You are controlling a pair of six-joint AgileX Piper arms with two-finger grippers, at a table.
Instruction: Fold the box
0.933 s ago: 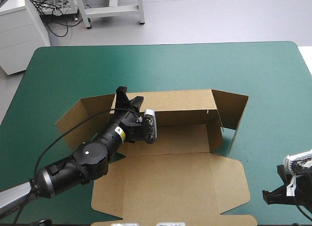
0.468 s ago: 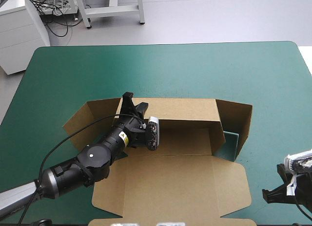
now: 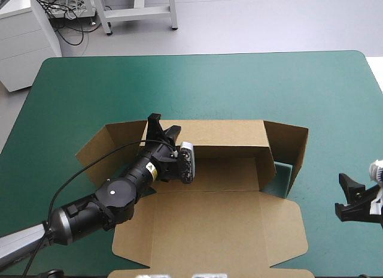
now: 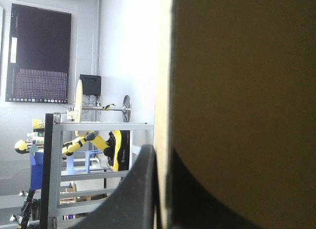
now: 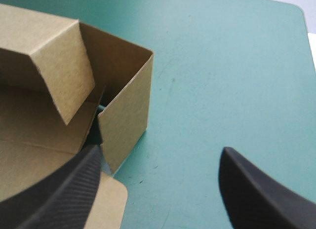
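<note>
From where I stand, the left gripper pinches the back wall at the box's ten o'clock corner, holding it upright. The box sits mid-table on the teal-green cover, about half built, I'd say: end flaps untucked, lid flat at six o'clock. The right gripper, at four o'clock, hangs spread and empty.

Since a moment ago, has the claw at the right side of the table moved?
Yes. The right gripper has moved away from the table's near edge, toward its far edge, ending closer to the raised right wall of the box.
</note>
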